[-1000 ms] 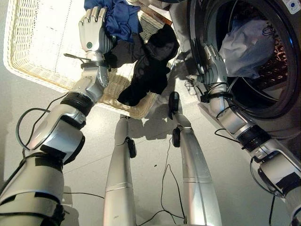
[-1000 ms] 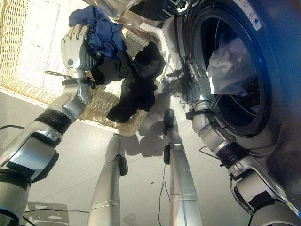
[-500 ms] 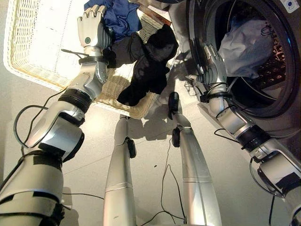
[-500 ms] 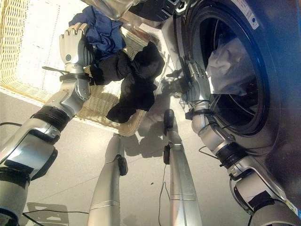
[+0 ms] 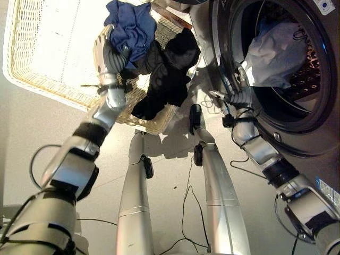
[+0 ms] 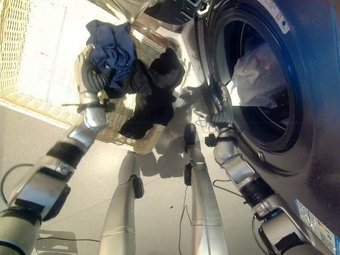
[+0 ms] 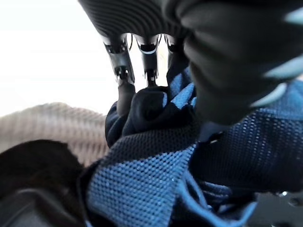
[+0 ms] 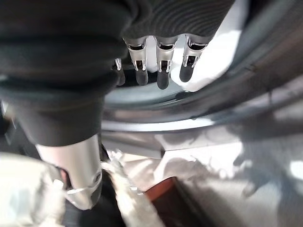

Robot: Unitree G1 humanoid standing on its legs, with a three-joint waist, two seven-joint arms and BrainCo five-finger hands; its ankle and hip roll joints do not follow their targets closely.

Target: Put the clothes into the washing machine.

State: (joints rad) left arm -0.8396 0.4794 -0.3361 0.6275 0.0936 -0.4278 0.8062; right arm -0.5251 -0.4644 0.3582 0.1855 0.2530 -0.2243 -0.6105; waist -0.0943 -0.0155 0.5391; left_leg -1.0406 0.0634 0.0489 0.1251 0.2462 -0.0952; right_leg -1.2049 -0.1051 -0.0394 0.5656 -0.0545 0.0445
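Now the left hand [image 5: 110, 53] has its fingers curled into the blue garment [image 5: 130, 26], and the left wrist view shows the dark tips [image 7: 125, 97] buried in a fold of blue cloth. A second ago that hand lay flatter, upper left of centre, with the blue cloth bunched just beyond it; since then it has rolled onto its side and the cloth has bunched higher against it, so I judge the grasp made and the lift about to start.

Beside it, touching the blue piece, a black garment [image 5: 167, 74] lies in the near right corner of the wicker basket [image 5: 32, 74], which fills the upper left of the frame. It may drag along if the two are tangled, though I cannot tell whether they are.

Over on the right, the right hand [image 5: 240, 85] rests by the lower left edge of the washing machine's [image 6: 313, 106] round opening, fingers [image 8: 162, 71] straight and holding nothing. It has slid slightly down the frame, along the rim. Inside the drum [image 5: 297, 69], upper right, a pale cloth [image 5: 273, 50] already lies.

So one piece looks loaded, one is in hand, and the black one waits; the next move calls for carrying the blue cloth across the frame to the opening.
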